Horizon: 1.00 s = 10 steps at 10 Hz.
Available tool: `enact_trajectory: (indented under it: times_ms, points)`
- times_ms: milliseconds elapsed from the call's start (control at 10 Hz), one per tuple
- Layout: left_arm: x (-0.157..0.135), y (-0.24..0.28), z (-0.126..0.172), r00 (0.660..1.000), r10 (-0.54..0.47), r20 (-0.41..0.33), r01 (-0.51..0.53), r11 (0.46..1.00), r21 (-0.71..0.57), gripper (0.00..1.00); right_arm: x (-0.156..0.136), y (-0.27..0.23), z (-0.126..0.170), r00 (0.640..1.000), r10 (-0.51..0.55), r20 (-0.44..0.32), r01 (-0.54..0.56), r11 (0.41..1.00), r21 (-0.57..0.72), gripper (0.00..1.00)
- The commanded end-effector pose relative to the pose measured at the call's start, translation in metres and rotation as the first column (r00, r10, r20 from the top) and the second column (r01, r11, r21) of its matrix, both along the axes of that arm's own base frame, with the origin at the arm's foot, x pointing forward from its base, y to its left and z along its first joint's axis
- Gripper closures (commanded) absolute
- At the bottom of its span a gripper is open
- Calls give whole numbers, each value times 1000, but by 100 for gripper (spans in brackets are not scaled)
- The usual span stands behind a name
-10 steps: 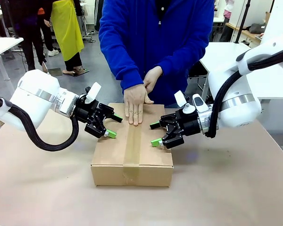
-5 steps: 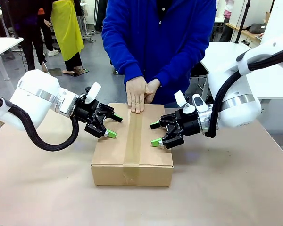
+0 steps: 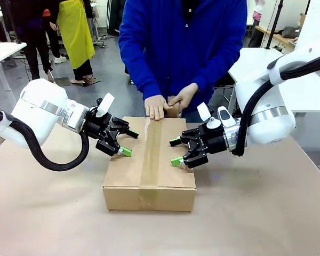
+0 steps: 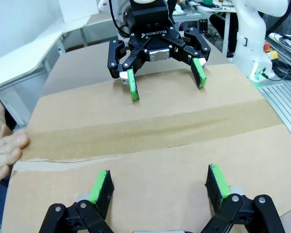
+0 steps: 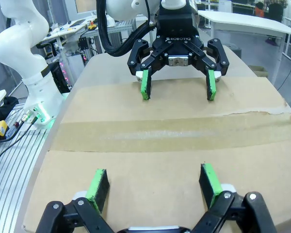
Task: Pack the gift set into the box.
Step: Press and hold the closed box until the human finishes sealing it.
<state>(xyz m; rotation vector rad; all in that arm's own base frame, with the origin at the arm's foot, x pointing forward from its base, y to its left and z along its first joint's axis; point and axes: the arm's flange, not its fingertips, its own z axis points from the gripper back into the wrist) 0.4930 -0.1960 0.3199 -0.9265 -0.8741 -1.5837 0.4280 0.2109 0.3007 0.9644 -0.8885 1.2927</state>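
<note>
The box lies on the table with its flaps shut and a strip of brown tape along the top seam. The gift set is hidden. My left gripper is open over the box's left flap, green pads spread, holding nothing. Opposite it, my right gripper is open over the right flap. The left wrist view shows the left gripper low over the cardboard, facing the right gripper. The right wrist view mirrors this: right gripper, left gripper. The person's hands rest at the box's far edge.
Brown paper covers the table, with free room in front of the box and to both sides. The person in blue stands close behind the far edge. White tables stand farther back, and a white robot base is off the table.
The person's hands have slid back along the tape from the middle of the lid to its far edge. Both grippers have stayed where they were, open.
</note>
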Motion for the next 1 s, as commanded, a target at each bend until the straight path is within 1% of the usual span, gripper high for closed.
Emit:
enact_trajectory:
  times_ms: [0,800,900]
  points:
    - [0,1,-2,1000,-1,3,1,1000,-1,0,-1,0,-2,1000,-5,-2,5,1000,-2,0]
    - [0,0,0,1000,0,0,0,1000,-1,0,0,0,0,1000,0,1,0,1000,0,0]
    - [-14,38,43,994,-109,-12,107,987,-117,0,-13,-20,42,997,16,81,-21,998,56,0]
